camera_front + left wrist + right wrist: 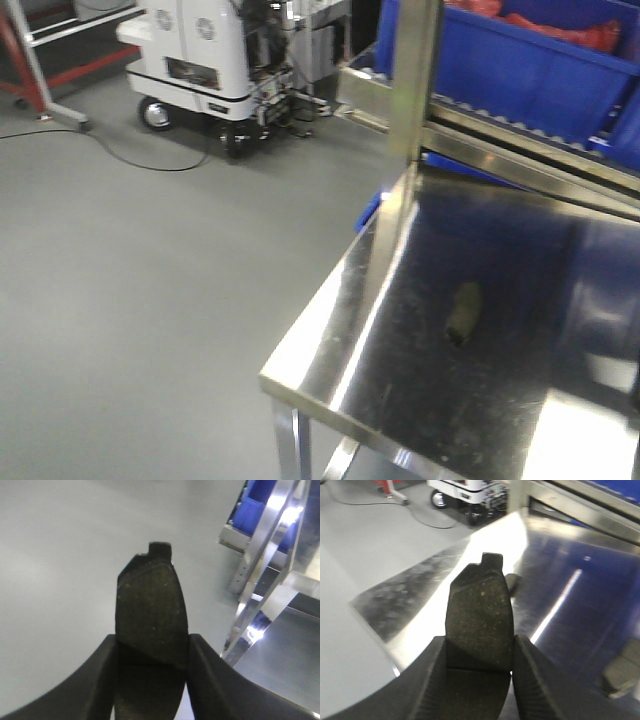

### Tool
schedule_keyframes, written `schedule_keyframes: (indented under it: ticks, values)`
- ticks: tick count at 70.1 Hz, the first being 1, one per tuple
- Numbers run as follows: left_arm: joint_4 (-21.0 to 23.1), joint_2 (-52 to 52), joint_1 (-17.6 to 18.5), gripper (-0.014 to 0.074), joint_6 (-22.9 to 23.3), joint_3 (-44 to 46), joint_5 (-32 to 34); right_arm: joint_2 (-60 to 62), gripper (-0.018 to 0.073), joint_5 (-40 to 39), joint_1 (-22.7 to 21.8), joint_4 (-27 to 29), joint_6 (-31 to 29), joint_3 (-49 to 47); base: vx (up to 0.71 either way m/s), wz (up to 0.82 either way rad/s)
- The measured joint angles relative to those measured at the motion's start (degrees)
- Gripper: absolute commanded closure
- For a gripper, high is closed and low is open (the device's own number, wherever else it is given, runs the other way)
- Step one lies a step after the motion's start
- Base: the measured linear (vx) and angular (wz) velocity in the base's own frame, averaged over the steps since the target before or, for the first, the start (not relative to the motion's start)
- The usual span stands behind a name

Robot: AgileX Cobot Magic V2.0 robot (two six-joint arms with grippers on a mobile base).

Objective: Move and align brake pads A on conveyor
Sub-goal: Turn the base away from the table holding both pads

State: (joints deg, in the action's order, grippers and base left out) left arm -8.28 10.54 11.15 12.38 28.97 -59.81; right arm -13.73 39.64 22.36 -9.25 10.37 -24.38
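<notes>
Left pincer [152, 642] clamped on one brake pad [150, 600], right pincer [480, 642] on second brake pad [480, 605], both protruding forward

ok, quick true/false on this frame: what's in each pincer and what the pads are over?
1. The left pincer is shut on a brake pad. True.
2. The right pincer is empty. False: it grips a second brake pad.
3. The second brake pad is above the steel tabletop. True.
4. The left pincer's brake pad hangs over the steel tabletop. False: it is over the grey floor, with the table off to one side.
5. The bins behind the table are green. False: they are blue bins.
</notes>
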Motion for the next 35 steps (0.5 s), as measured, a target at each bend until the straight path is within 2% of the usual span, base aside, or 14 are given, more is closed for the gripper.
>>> schedule_keyframes:
  ticks: [35]
  values:
    - [0.0,0.0,0.0,0.0602,0.0,0.0,0.0,0.0,0.0571,0.0,0.0,0.0,0.0,0.0,-0.12,0.48]
